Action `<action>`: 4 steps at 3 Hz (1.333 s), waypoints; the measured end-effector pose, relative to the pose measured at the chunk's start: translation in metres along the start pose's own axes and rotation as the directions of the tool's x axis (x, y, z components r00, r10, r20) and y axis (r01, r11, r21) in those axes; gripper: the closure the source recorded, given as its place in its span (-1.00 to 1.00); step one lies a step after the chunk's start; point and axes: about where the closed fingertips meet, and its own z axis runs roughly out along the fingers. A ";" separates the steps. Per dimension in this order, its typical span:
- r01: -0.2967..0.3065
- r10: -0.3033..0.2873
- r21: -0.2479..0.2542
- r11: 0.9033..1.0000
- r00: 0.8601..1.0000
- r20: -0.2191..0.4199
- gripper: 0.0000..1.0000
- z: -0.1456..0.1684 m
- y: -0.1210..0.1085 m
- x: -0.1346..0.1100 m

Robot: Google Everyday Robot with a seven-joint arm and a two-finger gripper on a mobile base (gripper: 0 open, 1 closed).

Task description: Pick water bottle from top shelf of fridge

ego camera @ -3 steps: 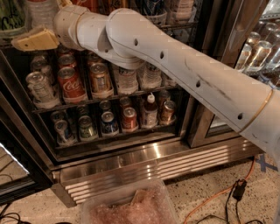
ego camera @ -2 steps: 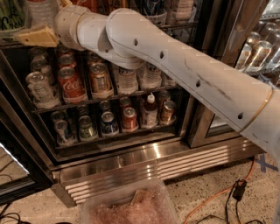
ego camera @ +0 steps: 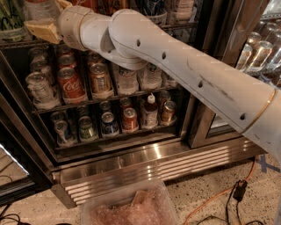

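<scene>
The fridge (ego camera: 131, 169) stands open, with wire racks of drinks and a ribbed steel base panel. My white arm reaches in from the right to the upper left. The gripper (ego camera: 44, 27), tan-tipped, is at the front rail of the top shelf (ego camera: 13, 43). It sits right against the lower part of the water bottle (ego camera: 40, 9). The bottle is clear plastic and stands at the shelf's left, cut off by the frame's top edge. My wrist hides the bottle's right side.
Rows of cans fill the lower racks, among them a red Coca-Cola can (ego camera: 70, 83) and a slim white-capped bottle (ego camera: 150, 110). A dark door frame (ego camera: 228, 52) stands to the right, with cans (ego camera: 259, 52) behind glass. A plastic bin (ego camera: 131, 208) and an orange cable (ego camera: 219, 195) lie on the floor.
The gripper has moved up and slightly right, closer to the water bottle at the top shelf. The drinks have not moved.
</scene>
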 end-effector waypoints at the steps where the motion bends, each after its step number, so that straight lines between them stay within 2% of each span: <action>1: -0.002 0.002 -0.001 1.000 1.000 -0.001 0.78 0.000 -0.002 -0.004; 2: -0.002 0.002 -0.001 1.000 1.000 -0.001 1.00 -0.001 -0.003 -0.005; 4: -0.015 0.015 -0.011 1.000 1.000 0.020 1.00 -0.001 -0.002 -0.007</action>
